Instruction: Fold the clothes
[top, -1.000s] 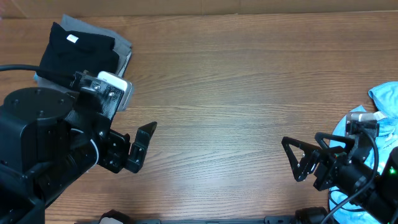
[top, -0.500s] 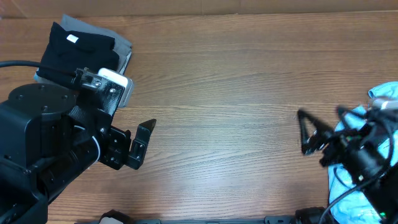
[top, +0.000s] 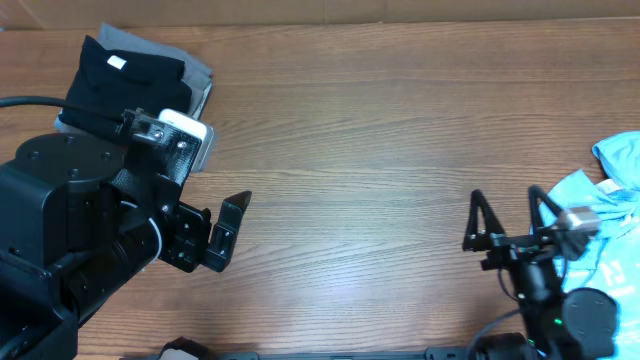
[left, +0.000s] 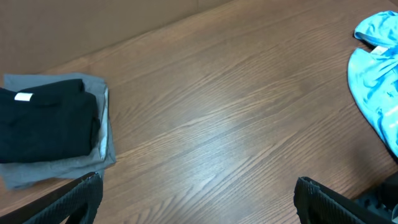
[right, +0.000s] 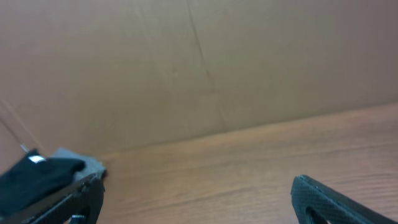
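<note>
A folded black T-shirt (top: 125, 85) with a small white neck label lies on folded grey trousers (top: 198, 72) at the table's far left corner. The left wrist view shows the same T-shirt (left: 43, 121) and trousers (left: 104, 146). A crumpled light-blue printed shirt (top: 618, 158) lies at the right edge, partly under the right arm, and appears as the blue shirt (left: 376, 81) in the left wrist view. My left gripper (top: 228, 228) hangs open and empty in front of the stack. My right gripper (top: 508, 215) is open and empty, just left of the blue shirt.
The wooden table (top: 380, 130) stretches bare between the two piles. A brown cardboard wall (right: 186, 62) stands along its far edge. The bulky left arm base (top: 70, 220) fills the near left corner.
The right arm has swung and turned; its gripper now points toward the far edge, off the blue shirt. The left arm has barely moved.
</note>
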